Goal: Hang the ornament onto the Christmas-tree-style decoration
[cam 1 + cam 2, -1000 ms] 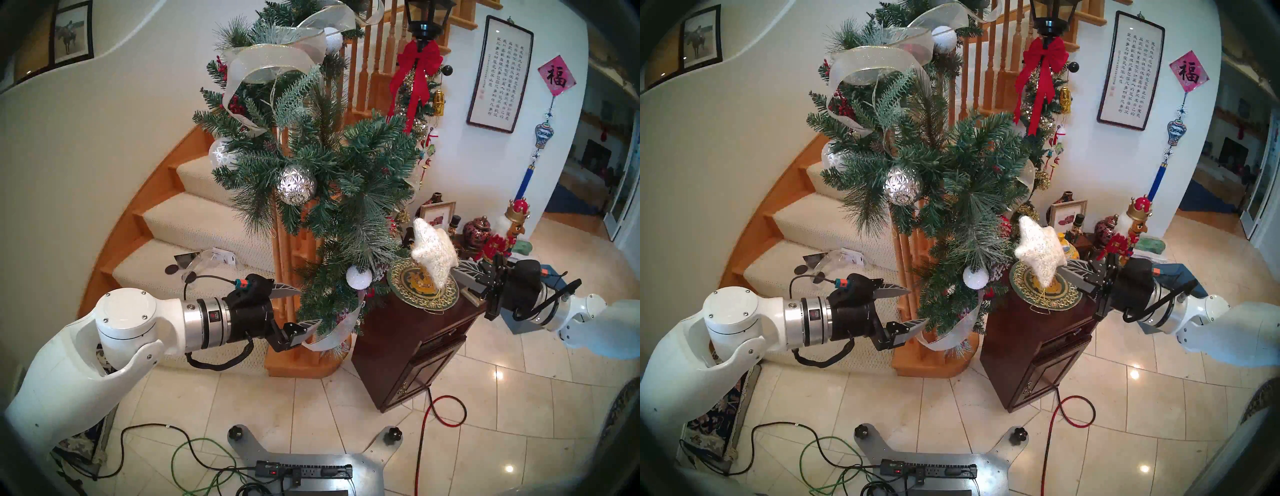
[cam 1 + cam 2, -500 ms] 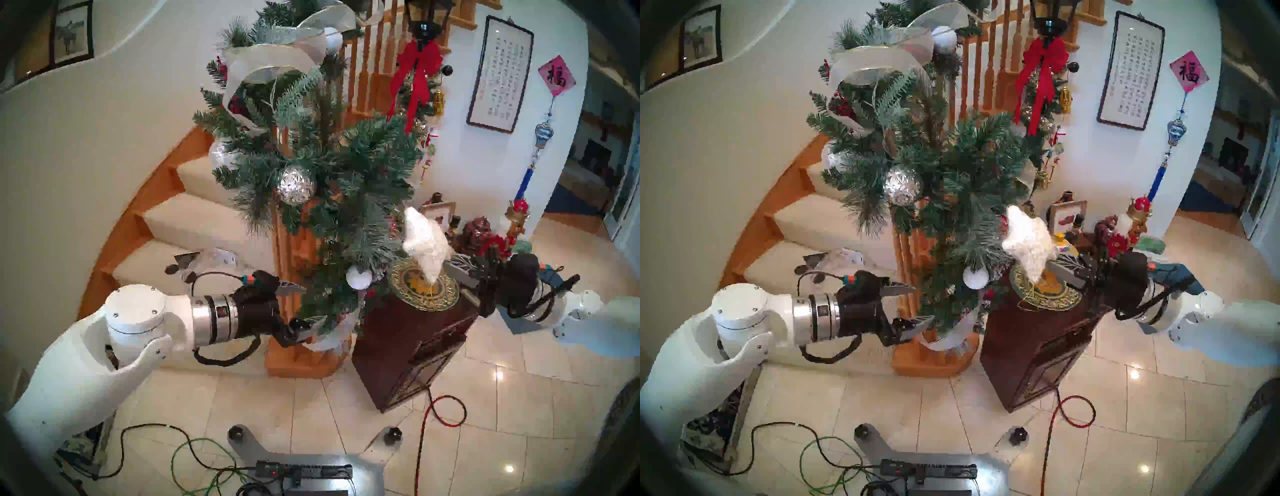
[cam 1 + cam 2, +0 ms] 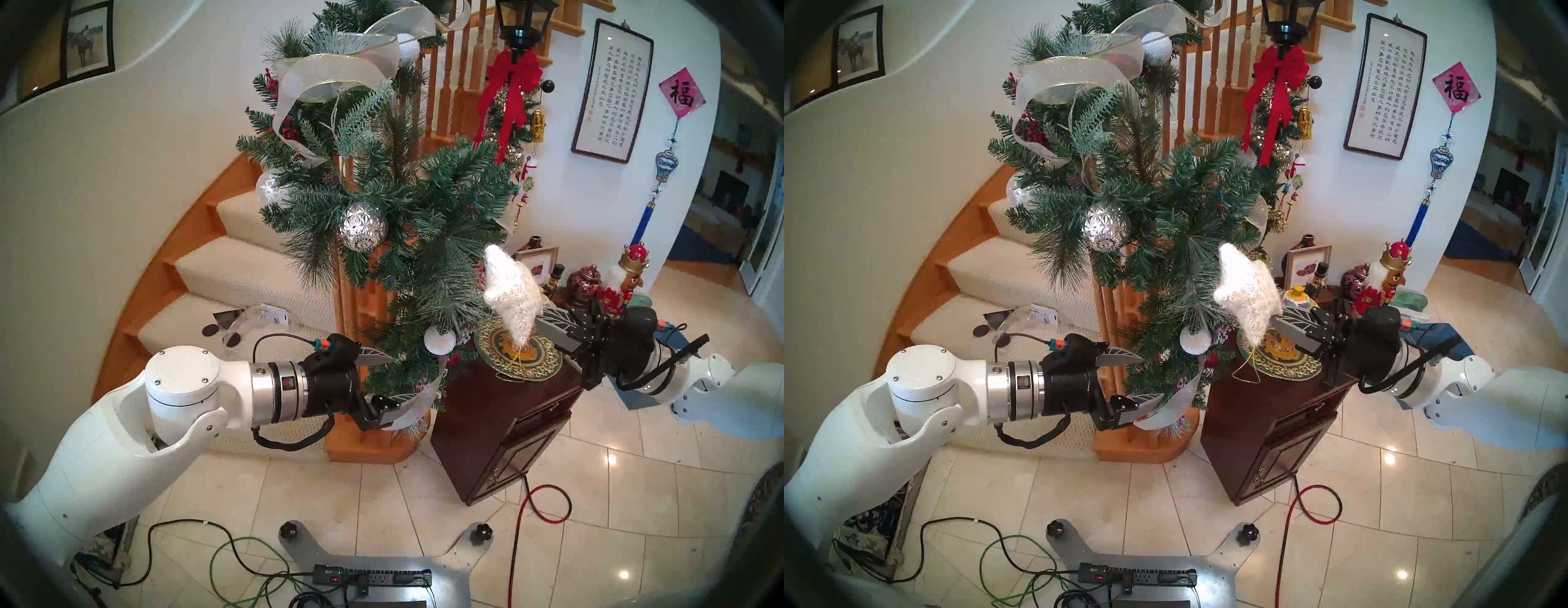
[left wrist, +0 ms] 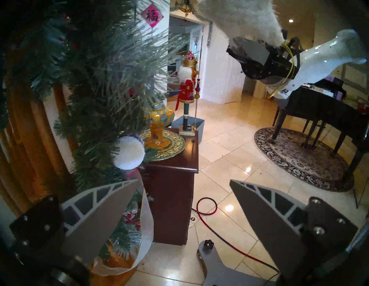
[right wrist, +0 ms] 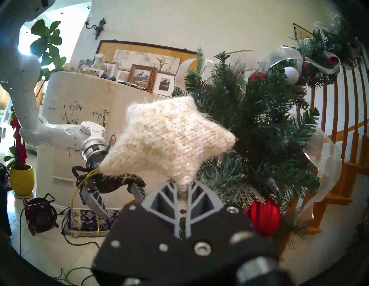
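ornament (image 3: 513, 297), the white fuzzy star, is not yet hung; in the head left view it is held up in the air by the right gripper (image 3: 541, 325), whose jaws are closed tight on one lower point of the star; the star rises above and ahead of those jaws, touching or almost touching the long needles of the garland (image 3: 407, 237); its gold string loop (image 3: 514, 366) hangs free below the jaws, over the round gold plate (image 3: 547, 365) on the dark cabinet (image 3: 500, 429); the left gripper (image 3: 392, 380) has its jaws spread wide and holds nothing, with the low end of the garland and its sheer ribbon (image 3: 418, 409) just at the fingertips; whether it touches the ribbon i cannot tell.

head right view gives the same: star (image 3: 1248, 293) pinched by the right gripper (image 3: 1278, 325), loop (image 3: 1246, 368) dangling below it, left gripper (image 3: 1144, 378) wide and empty.

left wrist view: between the open fingers only the dark cabinet, the floor with the red cable and the robot base are seen; the ribbon (image 4: 147, 225) curls just beside the one finger (image 4: 99, 215); the small white ball (image 4: 128, 152) sits ahead of it; the star (image 4: 241, 18) is far above.

right wrist view: the star (image 5: 169, 137) stands straight out of the closed jaws, against the green branches (image 5: 259, 129); the loop (image 5: 83, 191) falls to the side.

so, by my judgement, picking up is done; what is left is to bring the loop over a branch and let go.
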Controlling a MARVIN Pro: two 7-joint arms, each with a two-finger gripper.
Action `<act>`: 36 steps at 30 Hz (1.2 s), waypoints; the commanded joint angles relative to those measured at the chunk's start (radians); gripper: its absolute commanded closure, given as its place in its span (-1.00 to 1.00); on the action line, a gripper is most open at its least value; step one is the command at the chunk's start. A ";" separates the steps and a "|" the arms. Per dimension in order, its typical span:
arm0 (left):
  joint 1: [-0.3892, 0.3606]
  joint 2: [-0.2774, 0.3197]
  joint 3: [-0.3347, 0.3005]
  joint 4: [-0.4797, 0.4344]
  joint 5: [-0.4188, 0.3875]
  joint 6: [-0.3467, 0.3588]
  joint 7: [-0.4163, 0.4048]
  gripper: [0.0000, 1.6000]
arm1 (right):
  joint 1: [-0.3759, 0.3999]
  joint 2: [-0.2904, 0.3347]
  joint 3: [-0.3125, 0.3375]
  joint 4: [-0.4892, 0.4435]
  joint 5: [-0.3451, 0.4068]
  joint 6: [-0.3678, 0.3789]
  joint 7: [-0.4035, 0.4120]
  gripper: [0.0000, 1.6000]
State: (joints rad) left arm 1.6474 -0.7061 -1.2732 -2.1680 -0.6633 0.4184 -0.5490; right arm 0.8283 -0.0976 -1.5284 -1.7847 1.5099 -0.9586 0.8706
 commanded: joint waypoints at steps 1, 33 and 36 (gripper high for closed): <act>-0.076 -0.045 0.032 -0.023 0.008 -0.003 -0.013 -1.00 | 0.041 -0.002 -0.016 -0.012 0.004 -0.001 0.068 1.00; -0.230 -0.183 0.170 0.028 0.022 0.062 -0.055 -1.00 | 0.175 -0.007 -0.165 -0.029 0.034 -0.001 0.072 1.00; -0.234 -0.190 0.168 0.031 0.008 0.071 -0.063 -1.00 | 0.183 -0.011 -0.175 -0.030 0.035 -0.001 0.072 1.00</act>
State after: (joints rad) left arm 1.4529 -0.8653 -1.0956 -2.1344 -0.6193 0.4763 -0.5916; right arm 0.9613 -0.0979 -1.6947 -1.8134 1.5396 -0.9586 0.8704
